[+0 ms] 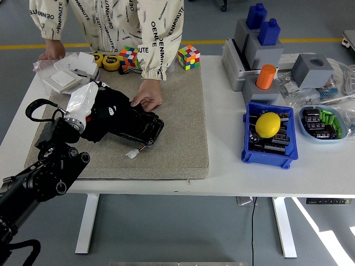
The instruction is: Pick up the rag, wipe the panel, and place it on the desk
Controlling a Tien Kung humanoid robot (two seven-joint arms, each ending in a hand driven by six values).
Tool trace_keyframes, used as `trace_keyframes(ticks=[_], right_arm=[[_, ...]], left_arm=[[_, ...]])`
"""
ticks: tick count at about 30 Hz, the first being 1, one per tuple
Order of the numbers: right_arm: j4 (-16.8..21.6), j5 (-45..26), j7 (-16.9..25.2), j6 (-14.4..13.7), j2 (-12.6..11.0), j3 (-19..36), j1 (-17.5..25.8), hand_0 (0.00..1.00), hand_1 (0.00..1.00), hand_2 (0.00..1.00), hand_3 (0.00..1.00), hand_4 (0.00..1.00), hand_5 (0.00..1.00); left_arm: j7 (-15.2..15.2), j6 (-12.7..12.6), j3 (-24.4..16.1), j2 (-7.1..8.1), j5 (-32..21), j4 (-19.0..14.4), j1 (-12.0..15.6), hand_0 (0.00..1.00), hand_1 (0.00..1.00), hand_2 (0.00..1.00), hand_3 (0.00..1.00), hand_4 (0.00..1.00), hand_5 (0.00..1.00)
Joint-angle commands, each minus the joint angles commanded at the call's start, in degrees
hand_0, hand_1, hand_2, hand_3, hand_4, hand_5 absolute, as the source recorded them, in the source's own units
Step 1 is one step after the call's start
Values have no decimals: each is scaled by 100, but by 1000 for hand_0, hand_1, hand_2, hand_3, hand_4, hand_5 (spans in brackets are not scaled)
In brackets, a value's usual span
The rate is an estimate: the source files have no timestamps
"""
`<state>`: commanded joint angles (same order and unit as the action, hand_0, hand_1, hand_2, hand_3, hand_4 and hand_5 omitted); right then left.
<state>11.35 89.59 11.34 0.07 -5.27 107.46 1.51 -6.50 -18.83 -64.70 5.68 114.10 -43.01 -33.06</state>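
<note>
My left hand (83, 103), white-shelled on a black arm, is at the left part of the grey mat (177, 144), its fingers shut on the black rag (108, 111). The rag lies bunched over the left end of the black panel (141, 126), which rests flat on the mat with a white plug (132, 154) on short wires below it. A person's hand (146, 100) presses on the panel's far edge. My right arm is out of view.
The person's other hand (52, 52) rests by white boxes in a bag (72, 75). Two colour cubes (189, 56) and tape measures (111, 61) line the far edge. A blue bin with a yellow ball (268, 125), grey blocks (260, 50) and a parts dish (323, 123) fill the right.
</note>
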Motion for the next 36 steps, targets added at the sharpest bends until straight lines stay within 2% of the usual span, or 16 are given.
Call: trace_keyframes(ticks=[5,9,13,18,22,26,36], right_arm=[[-3,9,0,0,1,10,-1,521,554,491,520,840,348],[-4,12,-1,2,2,16,2,521,554,491,520,840,348],[1,-6,-1,6,4,-9,3,520,553,491,520,841,347],[3,-21,0,7,12,-33,4,522,552,491,520,841,347],[3,-18,2,8,8,-43,2,522,552,491,520,841,347],[6,-14,5,6,3,-31,5,520,554,491,520,841,347],[30,-77,2,10,-11,-142,15,519,554,491,520,841,347]], left_arm=[[41,-139,-428,-16,194,223,-30,189,306,404,565,679,2],[70,-236,-586,-9,251,303,-44,189,306,404,565,679,2],[103,-298,-669,-10,281,338,-43,189,303,403,565,681,2],[113,-281,-579,-3,205,316,-31,188,304,403,565,681,2],[91,-232,-421,15,121,217,0,188,304,403,565,681,2],[60,-190,-104,60,-46,-22,48,188,302,403,565,681,2],[-150,-40,876,193,-467,-643,143,188,297,404,565,682,2]])
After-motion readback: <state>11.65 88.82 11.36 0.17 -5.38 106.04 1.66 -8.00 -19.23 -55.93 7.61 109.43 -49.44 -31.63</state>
